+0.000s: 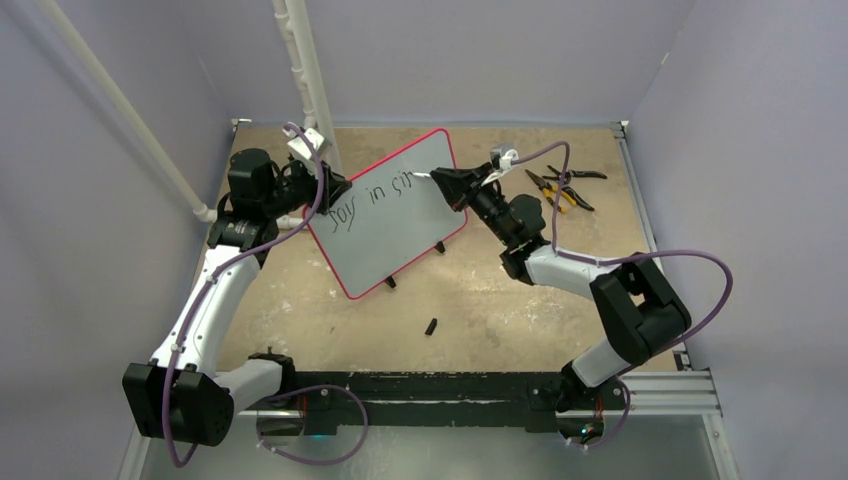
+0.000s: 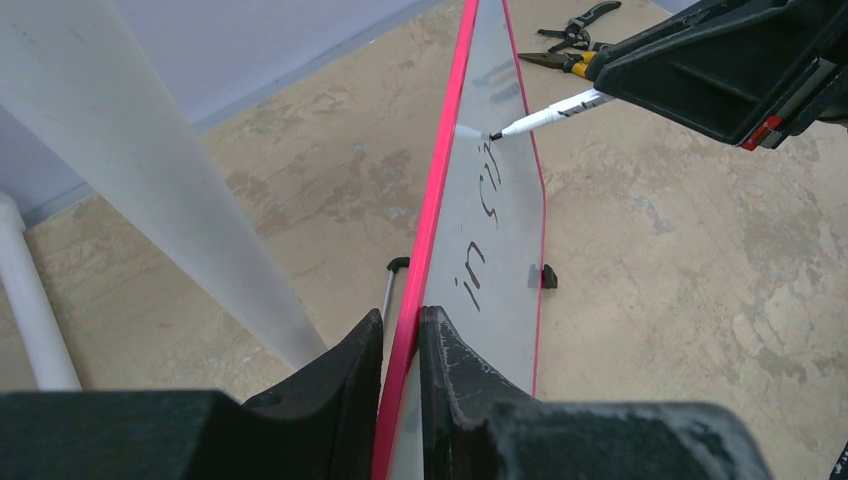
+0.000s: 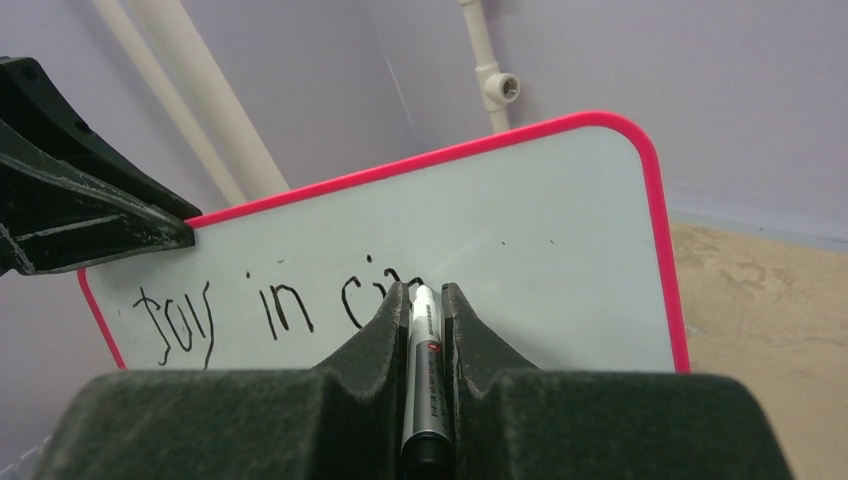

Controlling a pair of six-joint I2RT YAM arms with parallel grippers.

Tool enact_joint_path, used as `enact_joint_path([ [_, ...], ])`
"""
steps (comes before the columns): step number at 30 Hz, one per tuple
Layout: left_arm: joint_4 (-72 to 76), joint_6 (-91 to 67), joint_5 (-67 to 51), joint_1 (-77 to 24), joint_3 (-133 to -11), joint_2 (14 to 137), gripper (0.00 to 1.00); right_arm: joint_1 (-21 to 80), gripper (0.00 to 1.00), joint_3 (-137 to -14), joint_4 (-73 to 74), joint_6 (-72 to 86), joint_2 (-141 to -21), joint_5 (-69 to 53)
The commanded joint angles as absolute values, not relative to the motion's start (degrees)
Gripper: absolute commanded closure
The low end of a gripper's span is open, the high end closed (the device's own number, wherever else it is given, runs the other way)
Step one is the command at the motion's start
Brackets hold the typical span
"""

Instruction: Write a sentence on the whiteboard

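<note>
The whiteboard [image 1: 400, 240] looks like a thin, stiff panel and probably a light one. I'd expect it to skid or tip back under pen pressure if nothing braced it. Its face is glossy and likely slick, and fresh ink would smear, so the red-pink rim is the sensible place to grip, well clear of the lettering.

It stands toward the back of the desk [image 1: 480, 300], propped on its lower long edge with two small black feet on the near side. It leans back, so the writing face looks toward the arms. From above, its long axis runs on a slant, from nearer on the left to farther on the right.

The sentence [image 1: 385, 192] follows that axis along the upper part of the board, reading roughly "Joy in" plus a third word only just begun.

The left hand [image 2: 402, 340] is clamped over the rim at the board's upper left corner, one finger on each face. The right hand [image 3: 424, 290] is closed on a marker [image 3: 424, 335] whose tip sits on the board at the end of the unfinished word.

A small black piece [image 1: 432, 326] lies on the desk in front of the board. Pliers [image 1: 560, 185] rest off to the right, and white pipes [image 1: 300, 70] rise behind.
</note>
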State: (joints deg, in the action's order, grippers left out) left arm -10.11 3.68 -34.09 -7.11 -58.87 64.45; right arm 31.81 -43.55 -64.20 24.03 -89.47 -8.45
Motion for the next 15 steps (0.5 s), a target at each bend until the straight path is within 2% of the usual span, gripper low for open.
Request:
enact_joint_path([
  [1, -8.8, 3.5, -34.7, -6.5, -58.4, 63.9, 0.82, 31.5, 1.00, -41.7, -64.0, 22.9, -87.8, -6.6],
  [15, -8.7, 3.5, -34.8, -6.4, -58.4, 64.0, 0.83, 31.5, 1.00, -40.9, -65.9, 24.5, -88.1, -7.1],
])
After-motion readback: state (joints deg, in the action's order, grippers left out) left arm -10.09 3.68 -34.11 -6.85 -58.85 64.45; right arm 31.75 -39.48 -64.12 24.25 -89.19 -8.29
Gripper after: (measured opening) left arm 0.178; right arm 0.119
